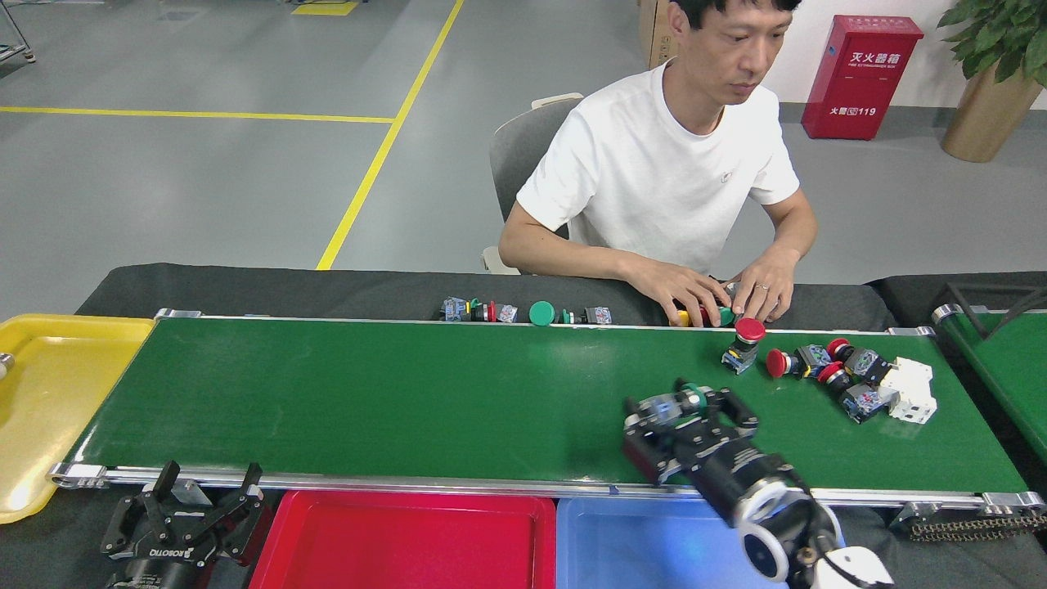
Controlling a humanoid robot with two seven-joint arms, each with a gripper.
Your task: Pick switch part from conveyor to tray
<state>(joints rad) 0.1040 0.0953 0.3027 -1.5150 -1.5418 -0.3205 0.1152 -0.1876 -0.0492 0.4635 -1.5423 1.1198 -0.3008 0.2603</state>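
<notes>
Right hand (683, 409) clamped on green switch part (691, 398) over conveyor (368, 401) (open belt leftward).

A factory or workshop floor. Grey painted concrete with yellow lane lines (384, 147) at upper left, a red fire-extinguisher box (859, 78) at upper right. Across the middle, a long green conveyor (409, 393) with coloured sorting trays (409, 540) along the bottom.

A long green conveyor (409, 401) crossed the scene. Over its near right part, the right gripper (683, 421) held a green-capped switch part (683, 401) between its fingers. More switch parts (834, 376) lay clustered farther right on the belt. A person's hands (728, 294) rested at the far edge. Red (409, 544), blue (638, 544) and yellow trays (49, 409) sat alongside. The left gripper (192, 523) sat spread apart, near left.
</notes>
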